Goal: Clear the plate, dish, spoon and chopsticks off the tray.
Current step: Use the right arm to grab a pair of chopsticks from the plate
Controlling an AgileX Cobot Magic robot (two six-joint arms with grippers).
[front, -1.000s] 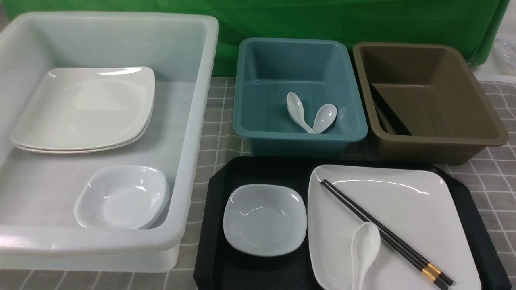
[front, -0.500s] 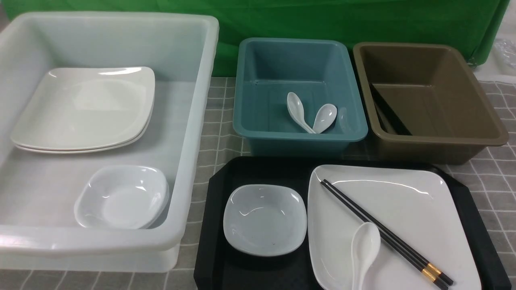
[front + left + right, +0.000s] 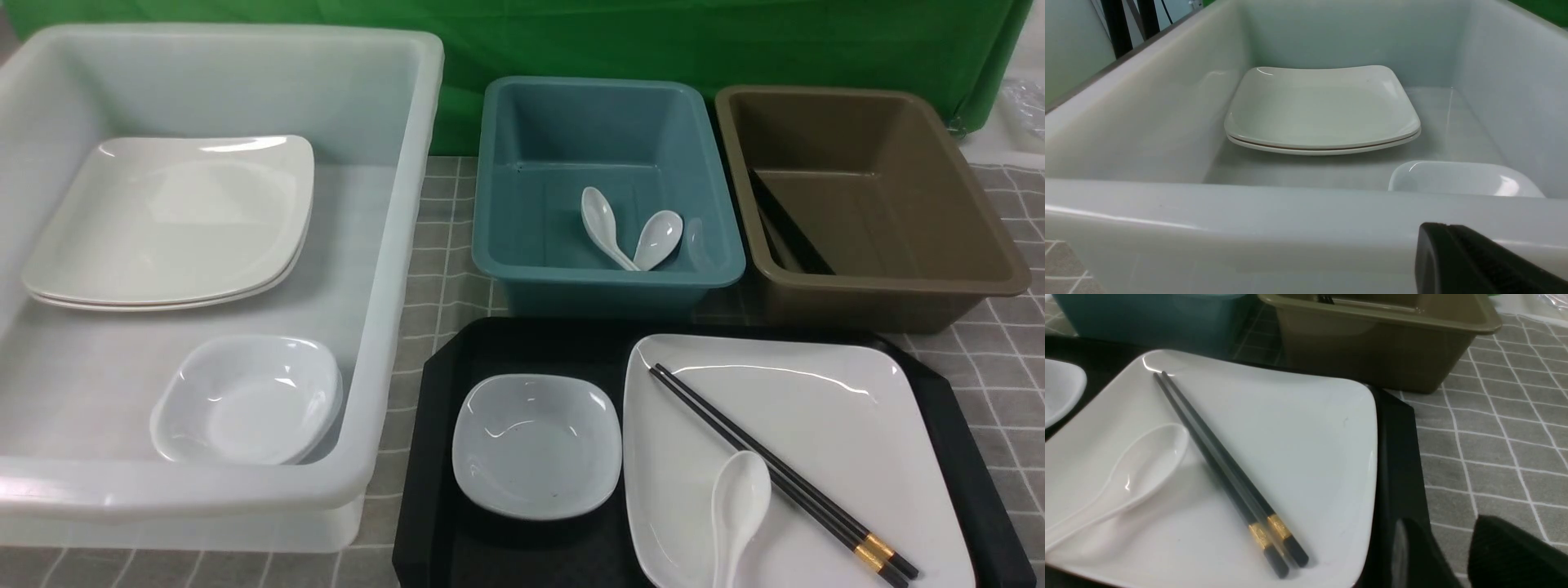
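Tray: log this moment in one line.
tray holds: dish, plate | on plate: spoon, chopsticks | left gripper: shut | right gripper: open

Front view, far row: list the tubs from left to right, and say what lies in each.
white tub holding stacked plates and a small bowl → teal tub holding two spoons → brown tub holding dark sticks, probably chopsticks

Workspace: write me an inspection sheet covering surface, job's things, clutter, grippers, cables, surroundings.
Surface: grey checked cloth.
Job's things: black tray holds dish and plate; spoon and chopsticks lie on the plate.
Clutter: white tub with stacked plates and small dishes; teal tub with two spoons; brown tub with dark sticks.
Grippers: left gripper shut; right gripper open, empty, by the tray's edge.
Cables: nothing clearly seen.
Surroundings: green backdrop; black posts beyond white tub.
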